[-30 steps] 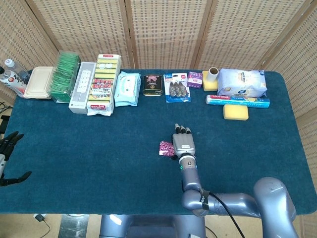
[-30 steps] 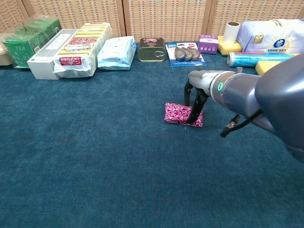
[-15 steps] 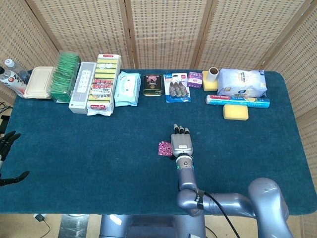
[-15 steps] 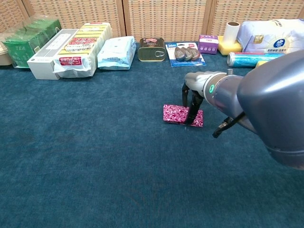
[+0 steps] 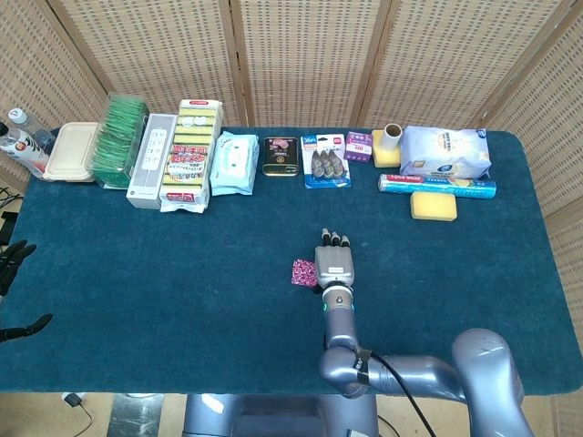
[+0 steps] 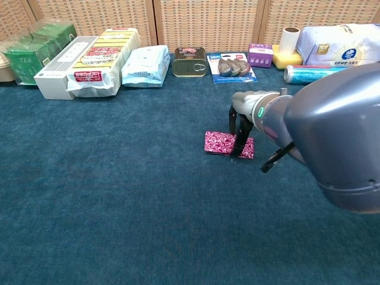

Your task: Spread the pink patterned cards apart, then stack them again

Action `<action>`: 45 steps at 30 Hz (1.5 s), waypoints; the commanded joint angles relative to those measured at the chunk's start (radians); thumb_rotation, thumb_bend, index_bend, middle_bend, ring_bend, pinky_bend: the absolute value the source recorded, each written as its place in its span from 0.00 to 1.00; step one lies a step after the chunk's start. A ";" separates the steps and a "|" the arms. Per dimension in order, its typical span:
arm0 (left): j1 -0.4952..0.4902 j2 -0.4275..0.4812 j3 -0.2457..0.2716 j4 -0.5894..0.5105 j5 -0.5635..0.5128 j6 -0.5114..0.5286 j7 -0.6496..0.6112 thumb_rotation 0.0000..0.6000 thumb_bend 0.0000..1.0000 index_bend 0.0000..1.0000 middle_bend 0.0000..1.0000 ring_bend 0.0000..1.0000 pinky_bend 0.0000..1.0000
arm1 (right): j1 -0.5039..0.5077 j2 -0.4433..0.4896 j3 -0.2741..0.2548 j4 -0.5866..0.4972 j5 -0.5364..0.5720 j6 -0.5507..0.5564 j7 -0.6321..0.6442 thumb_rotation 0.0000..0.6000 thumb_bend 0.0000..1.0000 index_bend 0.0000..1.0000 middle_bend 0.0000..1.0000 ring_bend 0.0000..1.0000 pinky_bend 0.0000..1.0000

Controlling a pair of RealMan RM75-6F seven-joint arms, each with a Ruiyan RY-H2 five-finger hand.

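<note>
The pink patterned cards (image 6: pixel 228 143) lie in one flat pile on the blue tabletop (image 6: pixel 119 196), well in front of the olive tin (image 6: pixel 189 62) in the back row. The right hand (image 6: pixel 242 127) stands over the pile's right end, dark fingers (image 6: pixel 238 138) pointing down and pressing onto the cards; nothing is lifted or clasped. From the head view the same right hand covers that end. The left hand (image 5: pixel 13 259) hangs off the tabletop's left edge, fingers spread, holding nothing.
</note>
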 commanded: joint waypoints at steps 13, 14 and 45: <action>0.000 0.002 0.001 0.003 0.007 0.003 -0.009 1.00 0.20 0.00 0.00 0.00 0.07 | -0.004 -0.011 0.027 0.010 0.007 0.001 -0.028 0.94 0.25 0.36 0.00 0.00 0.05; 0.000 0.002 0.001 0.003 0.006 0.003 -0.009 1.00 0.20 0.00 0.00 0.00 0.07 | -0.005 -0.010 0.028 0.010 0.008 0.001 -0.030 0.94 0.25 0.35 0.00 0.00 0.05; 0.021 -0.015 0.010 -0.003 0.020 0.038 0.039 1.00 0.20 0.00 0.00 0.00 0.07 | -0.368 0.567 -0.235 -0.419 -0.919 -0.119 0.533 0.95 0.09 0.11 0.00 0.00 0.07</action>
